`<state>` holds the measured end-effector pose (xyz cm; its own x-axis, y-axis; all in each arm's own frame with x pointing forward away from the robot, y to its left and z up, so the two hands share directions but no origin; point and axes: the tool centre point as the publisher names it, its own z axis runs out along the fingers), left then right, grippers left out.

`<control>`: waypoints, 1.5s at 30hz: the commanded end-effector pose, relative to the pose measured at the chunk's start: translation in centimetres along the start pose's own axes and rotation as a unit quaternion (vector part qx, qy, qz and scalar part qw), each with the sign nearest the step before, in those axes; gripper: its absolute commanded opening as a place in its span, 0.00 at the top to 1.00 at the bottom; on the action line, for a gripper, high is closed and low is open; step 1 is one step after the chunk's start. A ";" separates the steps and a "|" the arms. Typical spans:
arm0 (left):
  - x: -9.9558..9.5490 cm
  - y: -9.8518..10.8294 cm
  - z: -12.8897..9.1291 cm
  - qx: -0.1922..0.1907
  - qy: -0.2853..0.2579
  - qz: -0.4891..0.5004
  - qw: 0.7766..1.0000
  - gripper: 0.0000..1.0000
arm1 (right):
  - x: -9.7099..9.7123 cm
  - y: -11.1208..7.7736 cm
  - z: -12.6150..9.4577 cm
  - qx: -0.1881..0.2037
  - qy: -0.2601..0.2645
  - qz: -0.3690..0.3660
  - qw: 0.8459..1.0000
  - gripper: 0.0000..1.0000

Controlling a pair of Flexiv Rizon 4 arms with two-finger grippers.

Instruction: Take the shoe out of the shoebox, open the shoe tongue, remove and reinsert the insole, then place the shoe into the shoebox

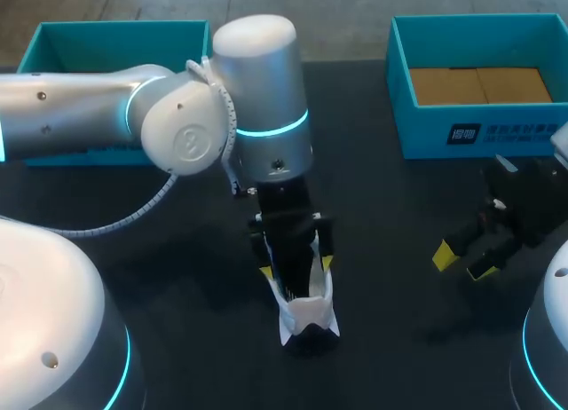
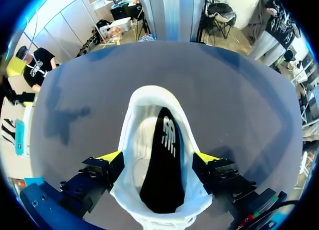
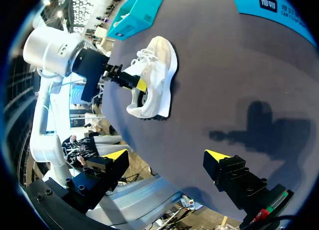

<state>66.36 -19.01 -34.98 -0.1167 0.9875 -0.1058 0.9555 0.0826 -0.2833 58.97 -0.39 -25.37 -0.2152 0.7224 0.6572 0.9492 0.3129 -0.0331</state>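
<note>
The left hand (image 1: 296,268) is clamped on the white shoe (image 1: 308,314), 1 finger each side, mid-desk (image 1: 399,357). The right hand (image 1: 463,262) hangs at the right, fingers apart.

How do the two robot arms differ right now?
The left arm has its jaws closed on the white shoe, one on each side; the right arm holds its jaws open and empty. The left arm reaches the middle of the table; the right arm sits near its own edge. Both have yellow-tipped jaws.

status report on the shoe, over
Left gripper shut on shoe, on table. Right gripper open, empty. Insole in shoe. Nothing in the way.
</note>
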 end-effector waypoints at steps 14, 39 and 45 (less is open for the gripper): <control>0.8 1.2 -0.8 -0.011 -0.010 -0.018 1.000 0.09 | 0.0 -0.1 0.1 -0.001 -0.001 0.001 1.000 0.00; 1.8 1.9 -2.8 -0.007 -0.029 -0.015 0.999 0.11 | 0.0 -0.1 0.1 -0.001 -0.001 0.001 1.000 0.00; 1.7 1.7 -2.9 -0.011 -0.030 -0.011 0.999 0.11 | 0.0 -0.1 0.1 -0.001 -0.001 0.001 1.000 0.00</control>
<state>68.75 -17.12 -33.00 -0.1541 0.9761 -0.1536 0.9557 0.1077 -0.2740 58.97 -0.40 -25.37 -0.2152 0.7224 0.6572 0.9492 0.3129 -0.0331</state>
